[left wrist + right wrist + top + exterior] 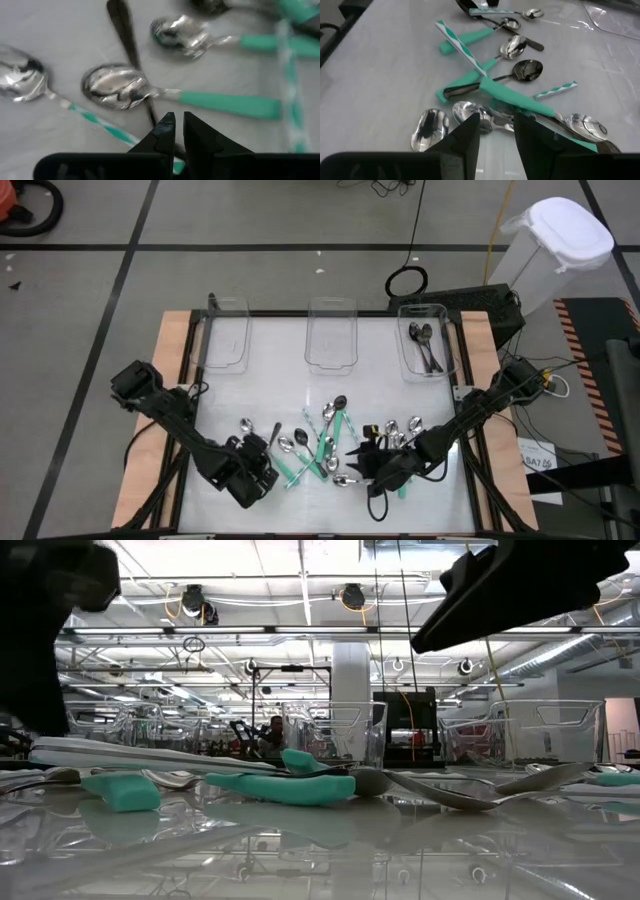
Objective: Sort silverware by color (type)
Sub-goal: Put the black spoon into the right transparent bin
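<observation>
Evidently mid-sort, at the picking stage. Most silverware [330, 442] lying jumbled on the near half of the desk [262, 380], teal handles crossed over silver and dark pieces. Only two dark spoons [424, 343] sorted so far, in the right bin [428, 340]; left bin [224, 333] and middle bin [331, 332] without spoons. Left pincer [174, 131] low over the pile's left edge, narrowed to a slit, holding nothing, just beside a dark handle [127, 37] under a teal-handled spoon [175, 95]. Right pincer [496, 125] parted and empty above silver spoons [455, 120]. Next, probably: settle on one spoon, straddle its handle clear of neighbours, close, lift.
</observation>
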